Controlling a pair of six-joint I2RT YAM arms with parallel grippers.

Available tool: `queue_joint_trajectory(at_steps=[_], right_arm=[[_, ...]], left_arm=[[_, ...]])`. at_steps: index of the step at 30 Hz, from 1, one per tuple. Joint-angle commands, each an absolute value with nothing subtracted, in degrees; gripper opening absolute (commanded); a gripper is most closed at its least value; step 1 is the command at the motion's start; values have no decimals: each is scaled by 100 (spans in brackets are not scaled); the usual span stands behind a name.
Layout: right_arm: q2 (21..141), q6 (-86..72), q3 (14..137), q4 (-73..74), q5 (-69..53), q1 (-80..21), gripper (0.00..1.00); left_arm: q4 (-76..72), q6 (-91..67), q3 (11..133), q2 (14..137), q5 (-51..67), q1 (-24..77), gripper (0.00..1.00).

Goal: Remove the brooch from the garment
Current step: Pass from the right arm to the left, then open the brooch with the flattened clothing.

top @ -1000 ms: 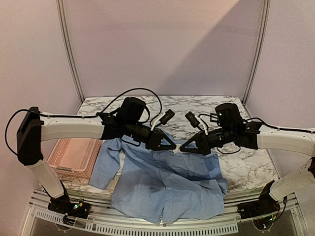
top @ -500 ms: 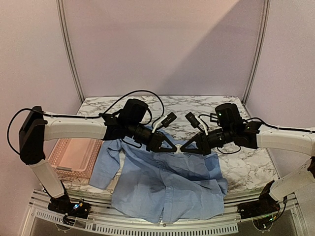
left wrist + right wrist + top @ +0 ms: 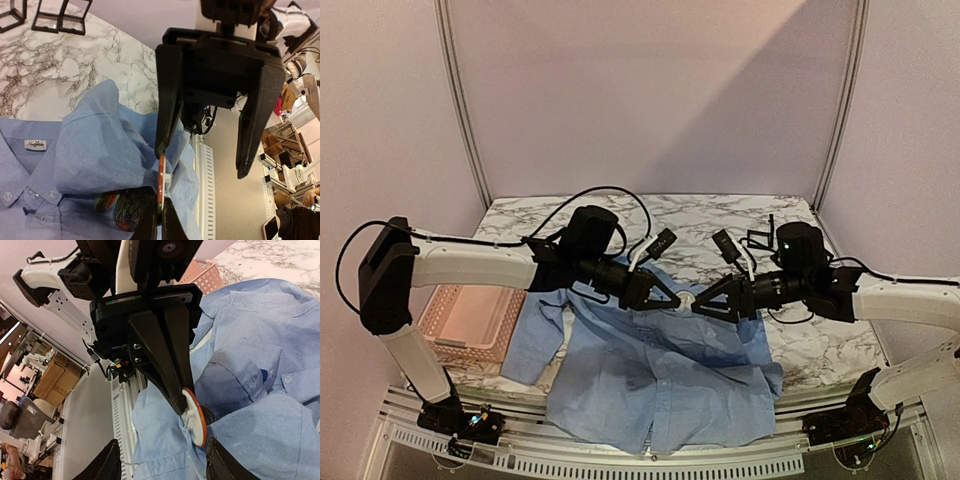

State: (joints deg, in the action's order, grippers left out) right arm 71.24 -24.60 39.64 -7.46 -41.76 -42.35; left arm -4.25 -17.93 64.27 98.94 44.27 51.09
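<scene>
The garment point(image 3: 660, 370), a light blue shirt, lies spread on the marble table, its upper part rumpled into a fold point(image 3: 95, 150). The brooch point(image 3: 195, 419) is a round disc with a red rim and white back, seen edge-on in the left wrist view point(image 3: 161, 182). It is held in the air above the shirt. My left gripper point(image 3: 160, 207) is shut on the disc's edge point(image 3: 672, 298). My right gripper point(image 3: 165, 462) faces it from the right point(image 3: 708, 303), open, with its fingers point(image 3: 255, 125) apart and off the brooch.
A pink plastic basket point(image 3: 470, 320) stands at the table's left, beside the shirt sleeve. Small black frames point(image 3: 60, 20) rest on the marble behind the collar. The metal rail point(image 3: 650, 460) runs along the table's near edge, under the shirt hem.
My right gripper has opened and is off the brooch. The left gripper closed on the disc and has stayed shut, holding only the disc.
</scene>
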Motion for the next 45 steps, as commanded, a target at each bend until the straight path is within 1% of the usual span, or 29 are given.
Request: queue_joint_trajectory(at_steps=[1,2,7,14,21,28,34,38,45], right_arm=[[6805,-3322,3345,-2136,-4160,-4239,59],[6774,-3428,3187,-2398,-4127,-4241,61],[6757,-3688,2944,-2723,-3694,-4364,65],[6759,-3787,2863,-2981,-3340,-4394,65],[7011,-3794,2919,-3062,-3453,-4411,55],[7329,-3875,2997,-3312,-3603,-4514,51],[7476,-3959,3014,-3477,-3586,-4517,45],[7553,-3998,3030,-3528,-3594,-4517,43],[7679,-4125,3019,-3682,-3600,-4516,34]], left_arm=[[-1097,-2104,6215,9686,4317,5133,0],[-1177,-2169,6190,9686,4342,5135,0],[-1346,-2322,6161,9730,4465,5137,0],[-1392,-2365,6152,9712,4520,5133,0],[-1419,-2396,6147,9703,4535,5133,0],[-1426,-2393,6152,9696,4531,5133,0],[-1426,-2396,6144,9677,4533,5133,0],[-1431,-2399,6144,9668,4533,5137,0],[-1437,-2389,6135,9642,4526,5142,0]])
